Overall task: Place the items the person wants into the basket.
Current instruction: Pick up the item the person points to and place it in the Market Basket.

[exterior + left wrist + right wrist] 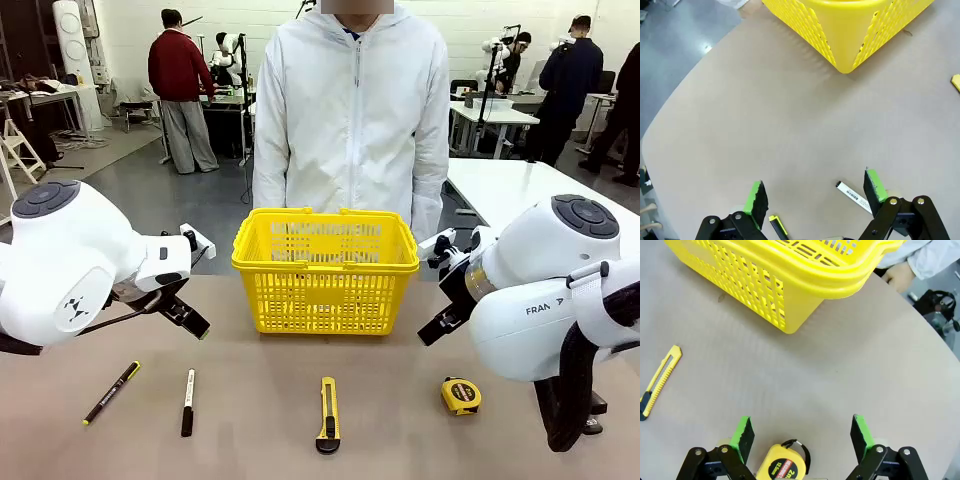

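Note:
The yellow basket (325, 272) stands at the table's far middle, in front of the person (350, 110) in the white jacket. On the near left lie the black pen with yellow tip (111, 392) and the white marker with black cap (188, 401), side by side. My left gripper (190, 320) hovers open above and behind them. In the left wrist view the gripper (815, 197) is open over bare table, with the marker's white end (852, 194) and the pen's yellow tip (778, 224) near its fingers. My right gripper (802, 436) is open above the tape measure.
A yellow-and-black utility knife (328, 414) lies at the near middle, also seen as the knife (659, 382) in the right wrist view. A small yellow tape measure (461, 396) sits near right, below my right gripper (440, 322). The person's hand (899, 276) rests past the basket (785, 275).

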{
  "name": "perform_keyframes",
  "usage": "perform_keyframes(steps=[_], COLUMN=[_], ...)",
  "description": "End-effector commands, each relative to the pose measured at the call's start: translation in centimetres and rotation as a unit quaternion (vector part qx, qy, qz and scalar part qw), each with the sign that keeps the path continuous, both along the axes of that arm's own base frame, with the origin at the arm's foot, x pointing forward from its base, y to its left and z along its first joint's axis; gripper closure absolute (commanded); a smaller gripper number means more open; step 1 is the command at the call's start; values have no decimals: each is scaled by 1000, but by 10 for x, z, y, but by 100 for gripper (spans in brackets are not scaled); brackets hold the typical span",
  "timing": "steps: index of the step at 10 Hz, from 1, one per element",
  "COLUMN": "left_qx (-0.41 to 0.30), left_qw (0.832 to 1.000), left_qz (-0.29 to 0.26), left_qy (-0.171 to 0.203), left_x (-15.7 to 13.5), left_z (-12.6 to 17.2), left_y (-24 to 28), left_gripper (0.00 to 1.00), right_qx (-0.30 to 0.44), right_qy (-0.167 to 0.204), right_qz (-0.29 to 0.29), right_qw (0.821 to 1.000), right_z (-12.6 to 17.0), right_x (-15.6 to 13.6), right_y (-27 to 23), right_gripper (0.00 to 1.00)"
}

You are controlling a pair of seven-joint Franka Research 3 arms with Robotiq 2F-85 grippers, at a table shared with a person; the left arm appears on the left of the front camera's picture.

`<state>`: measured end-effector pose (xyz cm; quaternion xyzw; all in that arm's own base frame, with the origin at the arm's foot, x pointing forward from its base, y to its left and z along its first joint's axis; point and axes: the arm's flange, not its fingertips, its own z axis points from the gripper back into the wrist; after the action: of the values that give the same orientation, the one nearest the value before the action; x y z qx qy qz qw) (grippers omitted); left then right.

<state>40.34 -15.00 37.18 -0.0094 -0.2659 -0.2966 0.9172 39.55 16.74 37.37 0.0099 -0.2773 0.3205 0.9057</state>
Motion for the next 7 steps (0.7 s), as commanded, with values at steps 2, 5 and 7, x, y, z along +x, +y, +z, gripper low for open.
perform_keyframes(steps=[2,5,7], left_qx=[0,0,0], left_qw=[1000,1000,1000], left_qz=[0,0,0], left_qy=[0,0,0], left_x=[0,0,0], left_z=[0,0,0], left_y=[0,0,0], left_gripper=[0,0,0], right_qx=[0,0,0], right_qy=[0,0,0], right_qz=[0,0,0], right_qw=[1000,1000,1000], right_z=[0,0,0], right_x=[0,0,0], right_y=[0,0,0], right_gripper=[0,0,0])
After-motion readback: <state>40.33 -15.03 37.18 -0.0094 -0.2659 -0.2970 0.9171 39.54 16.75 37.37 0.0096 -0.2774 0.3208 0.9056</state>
